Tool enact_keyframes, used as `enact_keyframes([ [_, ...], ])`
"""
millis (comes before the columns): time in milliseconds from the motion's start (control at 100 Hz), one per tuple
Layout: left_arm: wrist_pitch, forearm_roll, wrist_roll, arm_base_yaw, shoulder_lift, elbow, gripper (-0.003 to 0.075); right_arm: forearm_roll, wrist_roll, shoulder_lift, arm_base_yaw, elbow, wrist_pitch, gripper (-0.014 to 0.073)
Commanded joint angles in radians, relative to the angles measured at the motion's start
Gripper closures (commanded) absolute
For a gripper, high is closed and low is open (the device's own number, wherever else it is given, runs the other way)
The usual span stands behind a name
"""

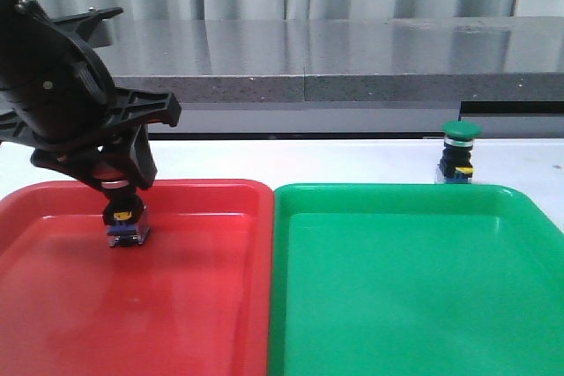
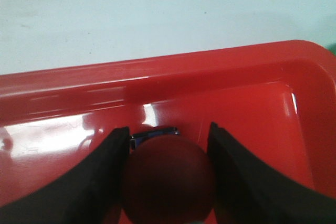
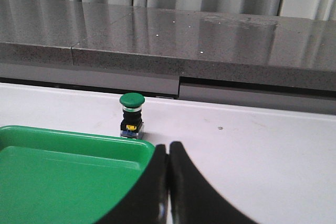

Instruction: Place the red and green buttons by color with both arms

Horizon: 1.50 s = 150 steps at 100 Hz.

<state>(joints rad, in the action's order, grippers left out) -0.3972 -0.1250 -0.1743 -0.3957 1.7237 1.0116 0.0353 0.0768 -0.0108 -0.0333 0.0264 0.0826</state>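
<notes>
Fingers of my left gripper [image 2: 169,179] clamp the dark-red mushroom-cap button [image 2: 169,179], base resting in the red plastic tray [image 1: 203,305], left of frame. Right gripper [image 3: 168,182] pinched shut, empty. Green-capped button [image 1: 459,154] stands on white table [image 1: 352,160] behind green plastic tray [image 1: 423,305]. Risk: uneven release tips the top-heavy button.

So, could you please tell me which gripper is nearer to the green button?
Right. The right gripper, jaws shut, hangs well back from the green button on the table behind the green tray. The left gripper is over the red tray, holding the red button.
</notes>
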Motion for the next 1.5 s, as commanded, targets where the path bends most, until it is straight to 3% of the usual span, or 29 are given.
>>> enact_keyframes([
  [0, 0.029, -0.012, -0.008, -0.007, -0.029, 0.023, 0.0463, 0.004, -0.002, -0.016, 0.007, -0.014, -0.077, 0.0661],
  [100, 0.029, -0.012, -0.008, -0.007, -0.031, 0.023, 0.037, 0.004, -0.002, -0.016, 0.007, -0.014, -0.077, 0.0661],
  [210, 0.025, -0.018, -0.008, -0.007, -0.031, 0.023, 0.0195, 0.004, -0.002, -0.016, 0.007, -0.014, -0.077, 0.0661],
  [320, 0.02, -0.022, -0.008, -0.007, -0.033, 0.023, 0.0126, 0.004, -0.002, -0.016, 0.007, -0.014, -0.077, 0.0661],
  [920, 0.063, 0.062, -0.008, 0.084, -0.321, 0.02, 0.0131, 0.004, -0.002, -0.016, 0.007, -0.014, -0.077, 0.0661],
  [1200, 0.229, 0.072, -0.008, 0.085, -0.583, -0.174, 0.0141, 0.004, -0.002, -0.016, 0.007, -0.014, -0.077, 0.0661],
  [1320, 0.279, 0.083, -0.008, 0.085, -0.719, -0.292, 0.0206, 0.004, -0.002, -0.016, 0.007, -0.014, -0.077, 0.0661],
  [1490, 0.299, 0.145, -0.004, 0.085, -0.886, -0.421, 0.0376, 0.004, -0.002, -0.016, 0.007, -0.014, -0.077, 0.0661],
])
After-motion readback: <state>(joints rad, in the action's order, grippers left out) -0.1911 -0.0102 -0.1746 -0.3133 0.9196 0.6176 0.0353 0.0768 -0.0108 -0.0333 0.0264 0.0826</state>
